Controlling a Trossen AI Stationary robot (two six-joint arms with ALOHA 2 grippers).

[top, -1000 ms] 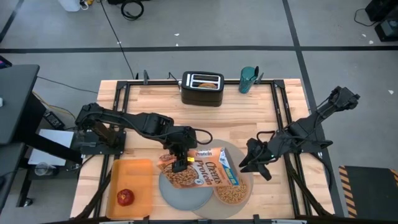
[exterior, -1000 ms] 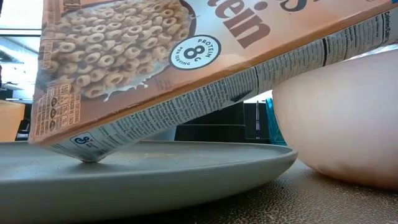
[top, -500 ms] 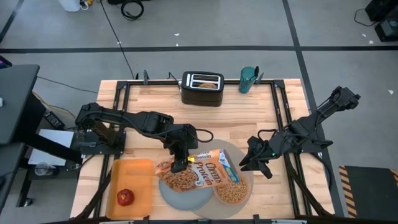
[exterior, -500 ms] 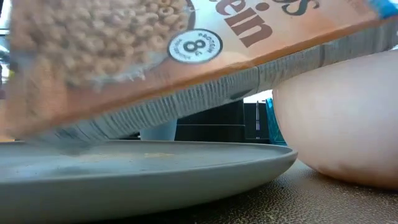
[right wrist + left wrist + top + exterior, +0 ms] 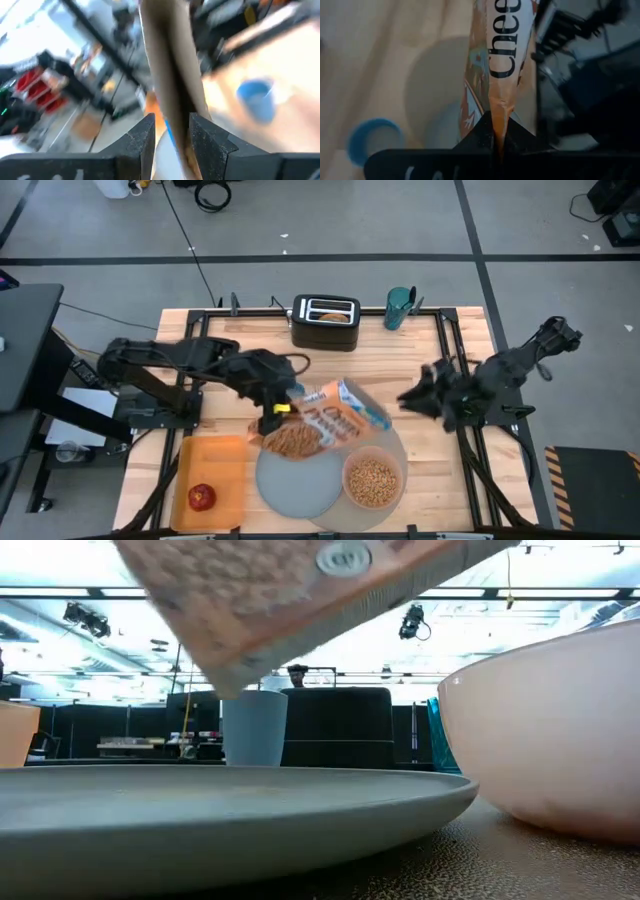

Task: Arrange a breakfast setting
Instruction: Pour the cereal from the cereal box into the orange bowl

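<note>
The orange cereal box (image 5: 330, 418) hangs tilted over the grey mat (image 5: 398, 442), with my left gripper (image 5: 275, 414) shut on its left end. In the low view its lower corner (image 5: 232, 675) is above the grey-blue plate (image 5: 230, 815). The pink bowl (image 5: 372, 480), full of cereal, stands on the mat beside the plate (image 5: 296, 485). My right gripper (image 5: 412, 395) hovers open to the right of the box, apart from it. In the right wrist view the box shows blurred beyond that gripper (image 5: 171, 132). My left gripper pinches a thin flap or edge at the box's left end (image 5: 499, 122) between its two fingers, coming from the table's left. The box hangs clear of plate and bowl, slanting, with its printed face up and its far right end higher.
A red apple (image 5: 201, 497) lies on an orange tray (image 5: 220, 465) at the near left. A black toaster (image 5: 325, 322) and a teal cup (image 5: 399, 307) stand at the far edge. A blue cup stands on the wood between them and the mat.
My left gripper has shut on the box's left end, then risen and gone toward the far edge. The box, which lay across plate and bowl, is lifted clear and the bowl is uncovered. My right gripper has drawn up and back toward the far right.
</note>
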